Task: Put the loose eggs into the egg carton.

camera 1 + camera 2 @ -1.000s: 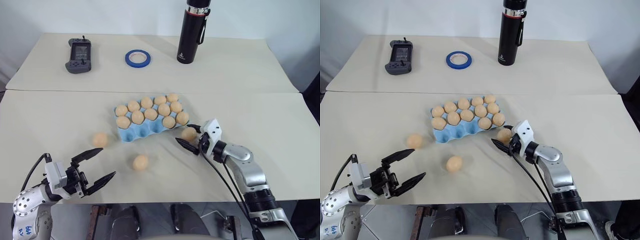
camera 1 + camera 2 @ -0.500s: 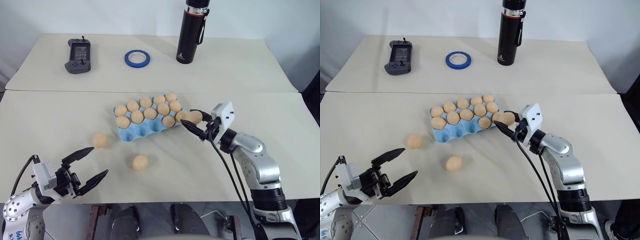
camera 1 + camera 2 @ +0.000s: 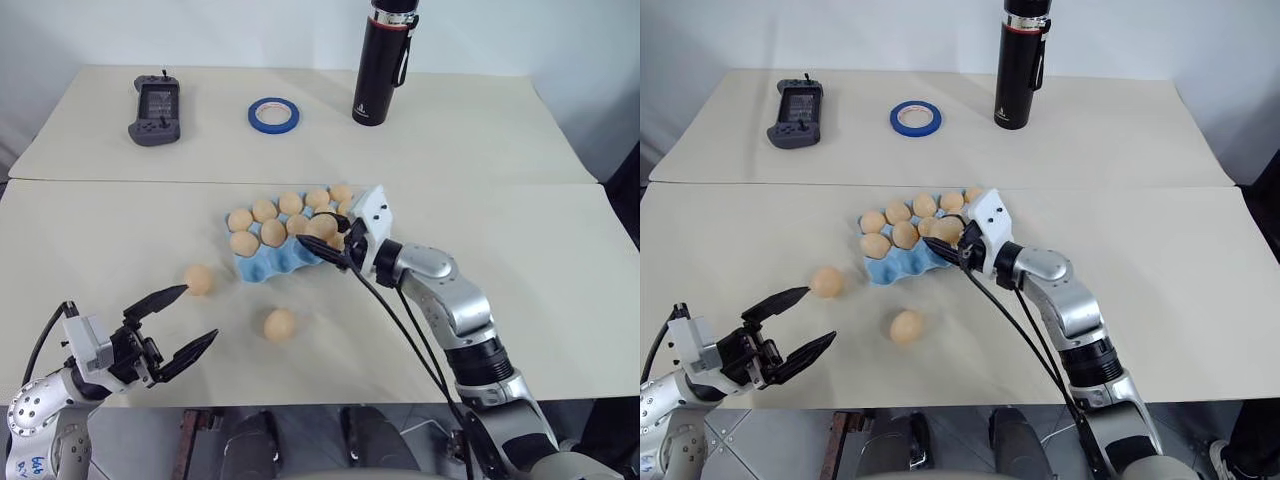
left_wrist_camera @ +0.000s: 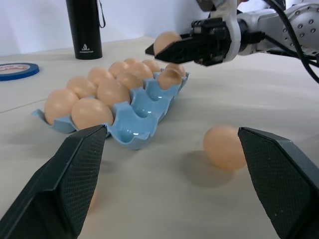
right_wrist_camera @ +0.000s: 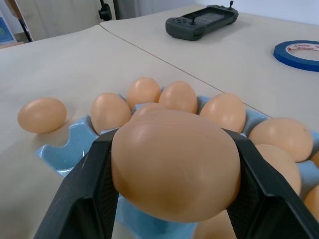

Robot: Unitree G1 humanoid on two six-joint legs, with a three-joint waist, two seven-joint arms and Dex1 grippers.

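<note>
Twelve eggs sit in the carton (image 3: 262, 266), the right gripper (image 3: 322, 238) clamps another egg (image 3: 321, 226) above it, two eggs (image 3: 199, 279) lie loose near the wide-open left gripper (image 3: 180, 323).

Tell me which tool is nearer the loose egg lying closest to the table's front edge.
Left. The left tool hangs open just beside that egg, on its left. The right tool is farther back, over the egg carton, gripping another egg.
</note>
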